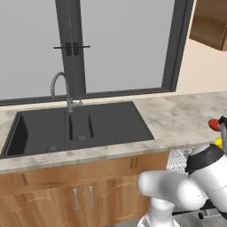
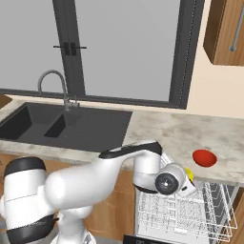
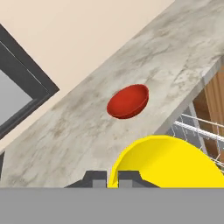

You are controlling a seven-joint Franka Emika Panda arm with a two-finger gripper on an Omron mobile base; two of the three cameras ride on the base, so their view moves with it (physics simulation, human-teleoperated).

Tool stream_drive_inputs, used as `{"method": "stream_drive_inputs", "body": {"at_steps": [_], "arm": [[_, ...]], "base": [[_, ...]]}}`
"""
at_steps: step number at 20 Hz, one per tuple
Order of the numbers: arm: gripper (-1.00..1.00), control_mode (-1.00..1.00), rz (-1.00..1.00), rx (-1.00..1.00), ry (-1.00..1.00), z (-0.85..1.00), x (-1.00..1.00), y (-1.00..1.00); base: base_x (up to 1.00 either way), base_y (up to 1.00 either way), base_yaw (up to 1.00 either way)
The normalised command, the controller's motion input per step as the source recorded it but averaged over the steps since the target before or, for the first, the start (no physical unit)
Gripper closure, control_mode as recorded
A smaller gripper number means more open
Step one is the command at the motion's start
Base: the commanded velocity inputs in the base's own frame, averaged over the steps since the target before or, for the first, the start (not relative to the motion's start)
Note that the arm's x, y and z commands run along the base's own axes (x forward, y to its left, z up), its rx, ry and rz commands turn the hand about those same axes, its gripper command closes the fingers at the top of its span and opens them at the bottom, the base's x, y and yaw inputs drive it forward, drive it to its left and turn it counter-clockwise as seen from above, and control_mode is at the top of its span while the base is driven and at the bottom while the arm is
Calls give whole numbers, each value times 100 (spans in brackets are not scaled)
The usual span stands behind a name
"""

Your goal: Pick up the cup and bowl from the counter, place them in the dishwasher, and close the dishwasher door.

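My gripper (image 3: 113, 177) is shut on the rim of the yellow cup (image 3: 168, 162), which looms large at the bottom of the hand view. In the right base view the cup (image 2: 189, 174) peeks out beside my hand, just above the dishwasher's white wire rack (image 2: 190, 209) and at the counter's front edge. The red bowl (image 3: 128, 101) sits upright on the speckled counter (image 3: 78, 127), beyond the cup; it also shows as the bowl (image 2: 205, 157) to the right of my hand. The dishwasher stands open with its rack pulled out.
A black double sink (image 2: 62, 121) with a curved faucet (image 2: 52, 81) lies to the left under a large window. Wooden cabinets (image 1: 84, 195) run below the counter, and a wall cabinet (image 2: 226, 33) hangs at the upper right.
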Motion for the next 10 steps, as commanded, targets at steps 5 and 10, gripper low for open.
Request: {"method": "stream_drive_inputs", "body": {"at_steps": [5,10], "arm": [[100,-100,-7,0,0,-15,-52,0],[100,-100,-12,1,2,-24,-34,0]], "base": [[0,0,0],[0,0,0]]}}
